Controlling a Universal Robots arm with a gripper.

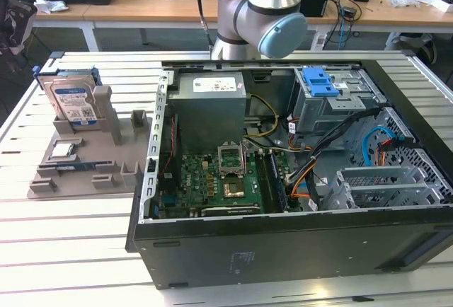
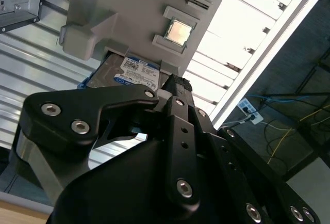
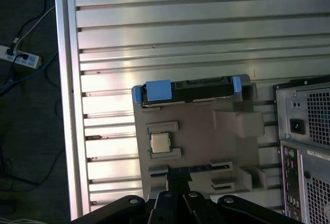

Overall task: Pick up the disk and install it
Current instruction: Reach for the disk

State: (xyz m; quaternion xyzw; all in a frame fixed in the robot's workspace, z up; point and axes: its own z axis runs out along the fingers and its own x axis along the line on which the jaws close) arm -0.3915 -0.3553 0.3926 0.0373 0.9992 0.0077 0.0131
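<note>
Gray holder [image 1: 113, 126] is carrying the disk [image 1: 71, 102] upright, partly hiding it, beside 1 small chip [image 1: 62, 150]. Overhead, the gripper [image 2: 175, 84] is hovering apart from the disk; its aperture cannot be told.

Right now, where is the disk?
The disk stands on edge in the grey holder at the exterior view's left, beside the open computer case, with the small square chip lying near it.
</note>
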